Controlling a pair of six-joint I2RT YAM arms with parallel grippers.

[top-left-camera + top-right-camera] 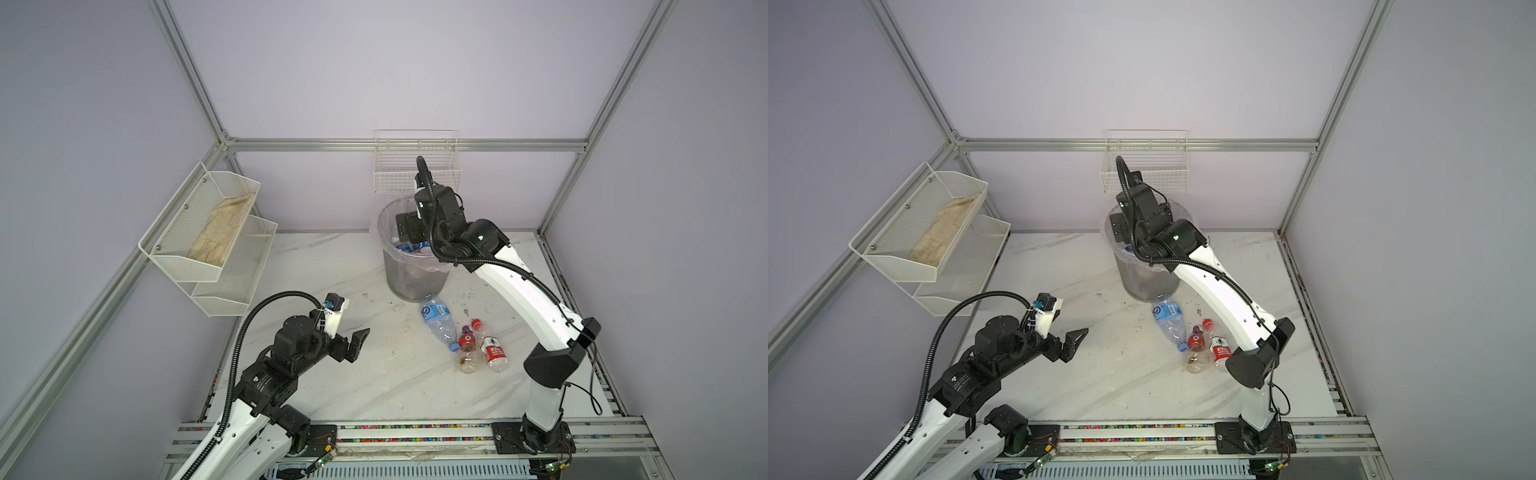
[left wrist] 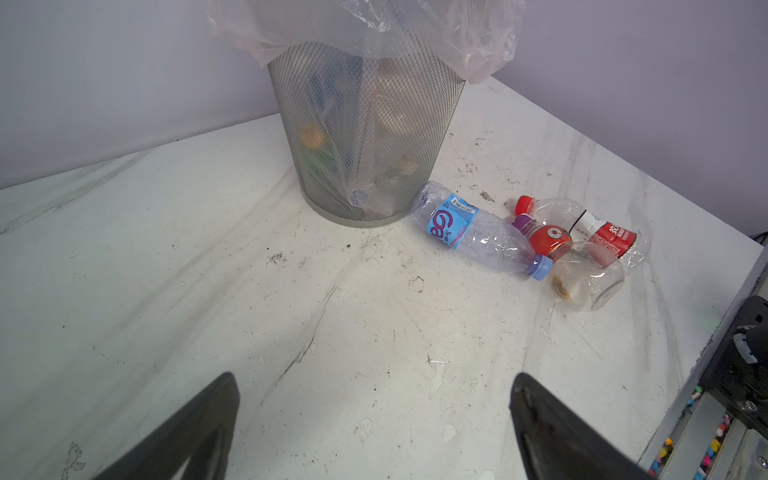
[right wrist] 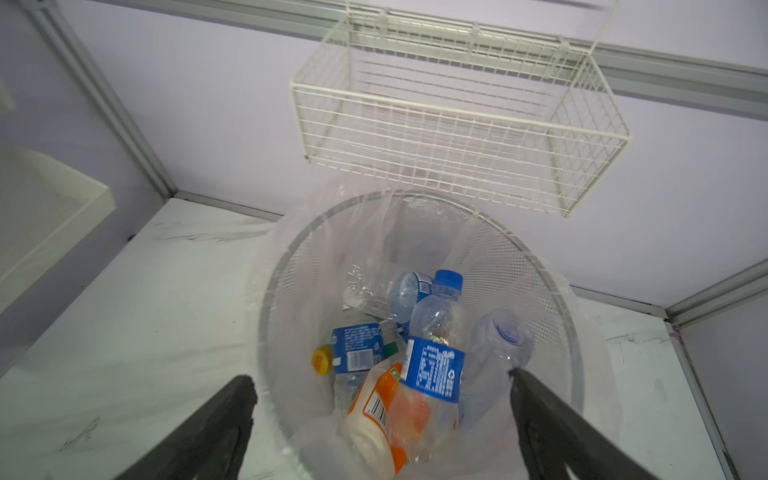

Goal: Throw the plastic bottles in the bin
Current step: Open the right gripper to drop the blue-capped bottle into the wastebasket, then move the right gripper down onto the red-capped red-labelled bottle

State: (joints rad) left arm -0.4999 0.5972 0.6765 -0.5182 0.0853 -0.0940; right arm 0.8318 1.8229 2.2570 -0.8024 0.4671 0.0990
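The bin (image 1: 399, 278) (image 1: 1142, 282) (image 2: 365, 145), grey mesh with a clear liner, stands at the back of the table. My right gripper (image 3: 379, 375) (image 1: 405, 232) hangs open over its mouth, holding nothing. Below it several plastic bottles lie in the bin (image 3: 540, 266): a blue-labelled one (image 3: 436, 361), an orange-labelled one (image 3: 382, 415). On the table by the bin's foot lie three bottles: a clear blue-labelled one (image 1: 436, 322) (image 1: 1169, 322) (image 2: 469, 237), a purple-capped red-labelled one (image 1: 468, 349) (image 2: 548, 239), and a red-capped one (image 1: 492, 347) (image 2: 602, 237). My left gripper (image 1: 359, 343) (image 1: 1075, 340) (image 2: 374, 376) hovers open at front left, well short of them.
A white wire basket (image 1: 415, 166) (image 3: 457, 116) hangs on the back wall just above the bin. A two-tier white mesh shelf (image 1: 208, 237) with a beige cloth is on the left wall. The right arm's elbow (image 1: 552, 361) sits beside the loose bottles. A metal rail (image 1: 415, 432) runs along the front.
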